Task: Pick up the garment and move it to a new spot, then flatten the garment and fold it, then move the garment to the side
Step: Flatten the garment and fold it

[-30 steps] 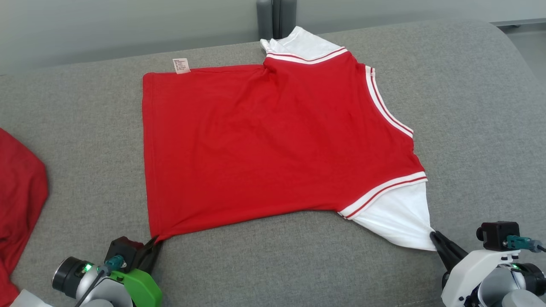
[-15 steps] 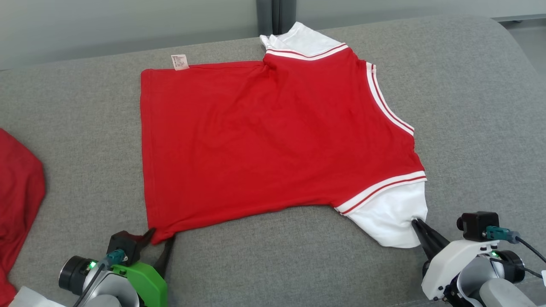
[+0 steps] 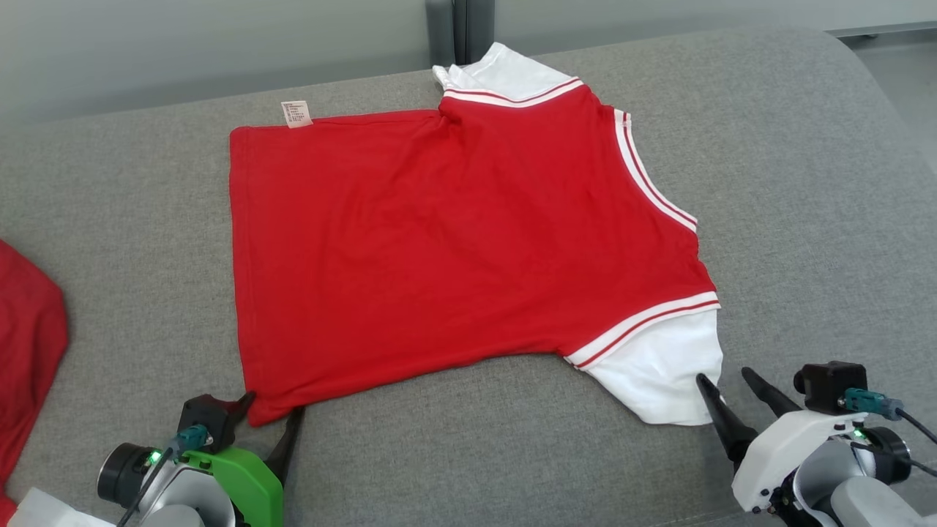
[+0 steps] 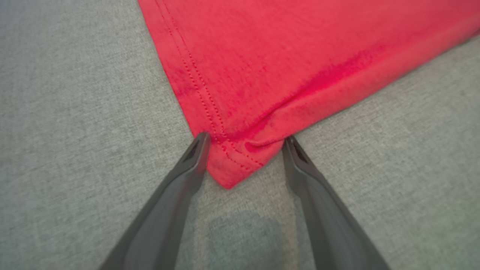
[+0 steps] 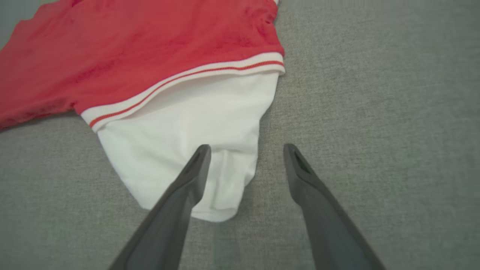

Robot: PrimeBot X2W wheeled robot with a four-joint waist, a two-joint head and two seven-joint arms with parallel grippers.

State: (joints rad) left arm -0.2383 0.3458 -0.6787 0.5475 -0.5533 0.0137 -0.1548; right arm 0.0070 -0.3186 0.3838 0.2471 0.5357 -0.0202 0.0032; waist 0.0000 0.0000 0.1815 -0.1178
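The garment (image 3: 454, 234) is a red shirt with white sleeves and striped trim, lying spread flat on the grey cushion (image 3: 790, 183). Its near hem corner (image 4: 232, 165) lies between the spread fingers of my left gripper (image 3: 272, 408), which is open and holds nothing. My right gripper (image 3: 726, 380) is open too, at the tip of the near white sleeve (image 5: 187, 150). One right finger (image 5: 195, 168) sits over the sleeve's end and the other rests on bare cushion. A white care label (image 3: 296, 113) sticks out at the far hem corner.
Another red cloth (image 3: 29, 351) lies at the cushion's left edge. A dark post (image 3: 459, 29) stands behind the cushion, by the far sleeve. Grey cushion surrounds the shirt on the right and along the front.
Both grippers have opened and let go of the shirt: the left off the hem corner, the right off the sleeve tip. The stretched sleeve has relaxed back. The camera has shifted slightly.
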